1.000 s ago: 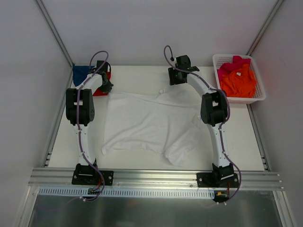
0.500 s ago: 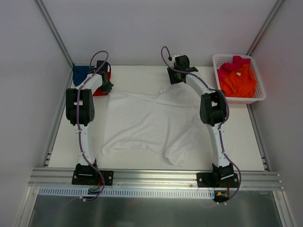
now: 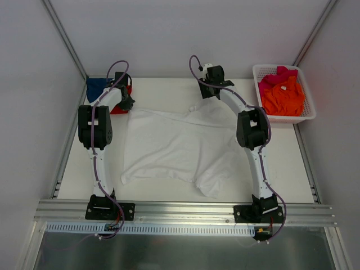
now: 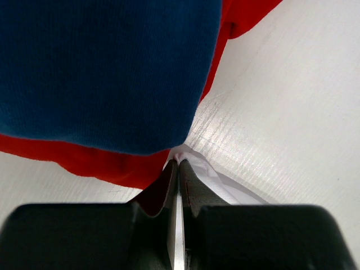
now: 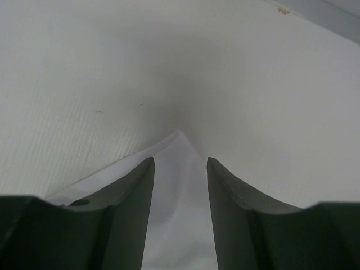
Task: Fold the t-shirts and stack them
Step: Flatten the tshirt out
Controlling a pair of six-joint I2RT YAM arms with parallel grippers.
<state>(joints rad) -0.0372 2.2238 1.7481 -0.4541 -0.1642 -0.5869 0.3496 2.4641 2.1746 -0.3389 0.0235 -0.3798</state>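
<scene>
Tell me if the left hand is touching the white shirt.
Touching. Left wrist view: the left hand is shut on a pinch of the white shirt's edge.

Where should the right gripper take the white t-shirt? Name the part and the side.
Its far right corner: the white t-shirt ends there in a flat point lying between the right gripper's open fingers. Come down from above and pinch across it.

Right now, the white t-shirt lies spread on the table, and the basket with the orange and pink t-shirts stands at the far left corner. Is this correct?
Not quite. The basket with the orange t-shirt and the pink t-shirt stands at the far right corner, as the top external view shows. The white t-shirt does lie spread on the table.
</scene>
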